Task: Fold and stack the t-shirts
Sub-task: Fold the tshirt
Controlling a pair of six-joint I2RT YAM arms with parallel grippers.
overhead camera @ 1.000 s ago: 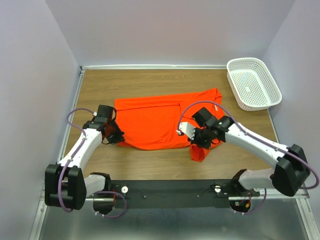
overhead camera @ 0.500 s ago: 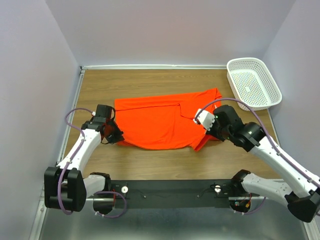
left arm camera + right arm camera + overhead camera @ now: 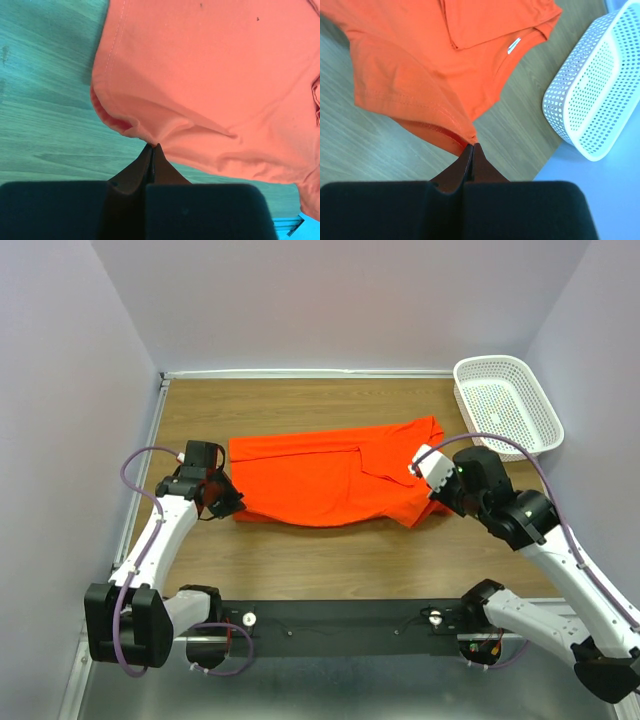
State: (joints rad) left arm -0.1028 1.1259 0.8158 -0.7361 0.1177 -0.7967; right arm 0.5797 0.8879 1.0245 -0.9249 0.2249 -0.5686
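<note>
The orange-red t-shirt [image 3: 320, 485] lies partly folded across the middle of the table [image 3: 300, 560], its collar toward the far right. It is near but apart from the white perforated basket [image 3: 505, 405] in the far right corner. Both pincers are together on cloth: the left gripper [image 3: 151, 148] pinches a small bunch at the shirt's near-left edge, and the right gripper [image 3: 471, 148] clamps the hem corner at its near-right end. Each hold looks like a mere sliver of fabric at the fingertips, so a quick pull could let it slip out and spoil the fold. If the arms travel unevenly, the lifted layer may drag askew, wrinkle, or tuck under itself.
</note>
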